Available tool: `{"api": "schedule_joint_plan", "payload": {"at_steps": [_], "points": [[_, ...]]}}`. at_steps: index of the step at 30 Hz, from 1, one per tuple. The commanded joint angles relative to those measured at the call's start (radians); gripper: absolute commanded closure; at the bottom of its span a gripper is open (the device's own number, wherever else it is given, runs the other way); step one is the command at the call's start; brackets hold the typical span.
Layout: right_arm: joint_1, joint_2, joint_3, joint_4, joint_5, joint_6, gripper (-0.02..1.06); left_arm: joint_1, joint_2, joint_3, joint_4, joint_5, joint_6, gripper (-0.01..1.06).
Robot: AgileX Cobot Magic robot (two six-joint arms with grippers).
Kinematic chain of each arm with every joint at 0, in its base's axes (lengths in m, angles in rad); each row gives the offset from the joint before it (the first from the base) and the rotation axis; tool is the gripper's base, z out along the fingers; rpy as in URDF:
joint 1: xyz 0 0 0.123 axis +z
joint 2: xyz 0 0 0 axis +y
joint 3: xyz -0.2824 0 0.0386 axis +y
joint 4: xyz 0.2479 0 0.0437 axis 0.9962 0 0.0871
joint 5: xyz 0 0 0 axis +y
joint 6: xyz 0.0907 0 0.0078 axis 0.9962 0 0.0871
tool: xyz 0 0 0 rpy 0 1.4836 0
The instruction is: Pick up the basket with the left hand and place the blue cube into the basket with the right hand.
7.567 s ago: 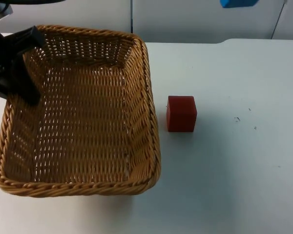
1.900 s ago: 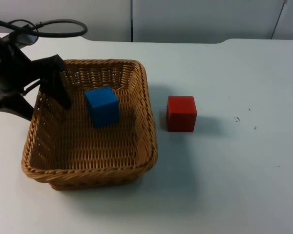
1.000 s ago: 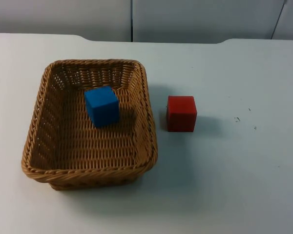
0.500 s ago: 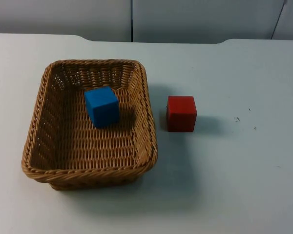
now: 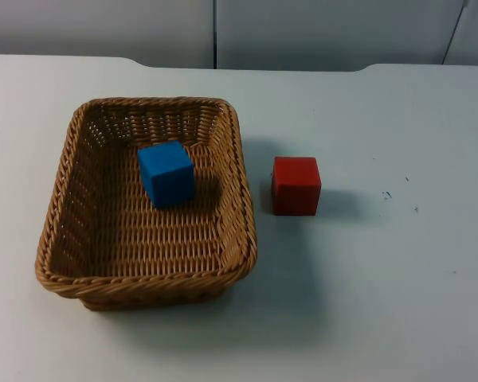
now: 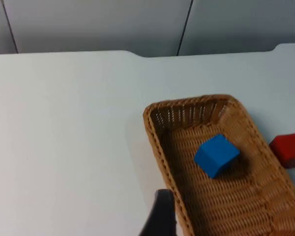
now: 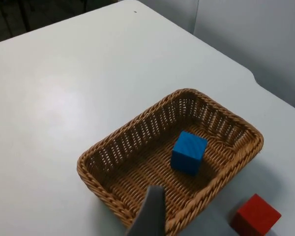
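Woven wicker forms the basket [image 5: 147, 203]: light, stiff, best taken at its thick rim. It rests on the white table [image 5: 398, 263] holding the blue cube [image 5: 166, 173], which looks light and rigid, offering flat faces. A red cube [image 5: 295, 185] stands just beside. A grey partition wall [image 5: 303, 32] closes the room. I cannot tell my grippers' state.

One basket [image 5: 147, 203] — two cubes: one blue cube [image 5: 166, 173], one red cube [image 5: 295, 185].

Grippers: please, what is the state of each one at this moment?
Left gripper: raised beside the basket, holding nothing; open or closed cannot be told.
Right gripper: raised over the basket's rim, holding nothing; cannot be told.
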Motion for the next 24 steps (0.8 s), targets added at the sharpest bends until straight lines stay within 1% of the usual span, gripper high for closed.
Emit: {"api": "schedule_joint_plan", "payload": {"at_steps": [1,2,3,4,6,8,12,14,16,17,18,19,21,22,23,24], "points": [[0.004,-0.004,0.005,0.003,0.014,-0.008,0.27,0.002,-0.077,0.059,0.022,-0.005,-0.006,0.33],[0.004,-0.004,0.005,0.003,0.022,-0.011,0.27,0.002,-0.122,0.094,0.029,0.0,-0.006,0.33],[0.004,-0.004,0.005,0.003,0.022,-0.011,0.27,0.002,-0.122,0.094,0.029,0.0,-0.006,0.33],[0.004,-0.004,0.005,0.003,0.028,-0.011,0.27,0.002,-0.199,0.132,0.044,0.009,-0.009,0.33],[0.004,-0.004,0.005,0.003,0.045,-0.013,0.27,0.002,-0.278,0.168,0.061,0.014,-0.056,0.33],[0.004,-0.004,0.005,0.003,0.073,-0.018,0.27,0.002,-0.345,0.185,0.07,0.016,-0.101,0.33],[0.004,-0.004,0.013,0.005,0.1,-0.018,0.27,0.002,-0.421,0.192,0.088,0.039,-0.127,0.33],[0.004,-0.016,0.024,0.012,0.089,-0.018,0.27,0.002,-0.445,0.192,0.106,0.046,-0.145,0.33],[0.004,-0.043,0.071,0.036,0.049,-0.03,0.27,0.002,-0.49,0.192,0.148,0.063,-0.17,0.32],[0.004,-0.065,0.098,0.047,0.032,-0.032,0.27,0.0,-0.512,0.192,0.175,0.073,-0.185,0.29],[0.004,-0.107,0.136,0.053,0.011,-0.032,0.27,-0.015,-0.541,0.192,0.218,0.085,-0.229,0.21],[0.004,-0.107,0.136,0.053,0.011,-0.032,0.27,-0.015,-0.541,0.192,0.218,0.085,-0.229,0.21],[0.004,-0.165,0.19,0.056,-0.005,-0.032,0.27,-0.037,-0.58,0.192,0.276,0.115,-0.274,0.05],[0.004,-0.202,0.209,0.056,-0.009,-0.032,0.27,-0.047,-0.595,0.192,0.302,0.142,-0.292,0.0],[0.004,-0.202,0.209,0.056,-0.009,-0.032,0.27,-0.047,-0.595,0.192,0.302,0.142,-0.292,0.0],[0.004,-0.241,0.23,0.056,-0.013,-0.028,0.27,-0.06,-0.606,0.192,0.318,0.173,-0.293,0.0]]}}
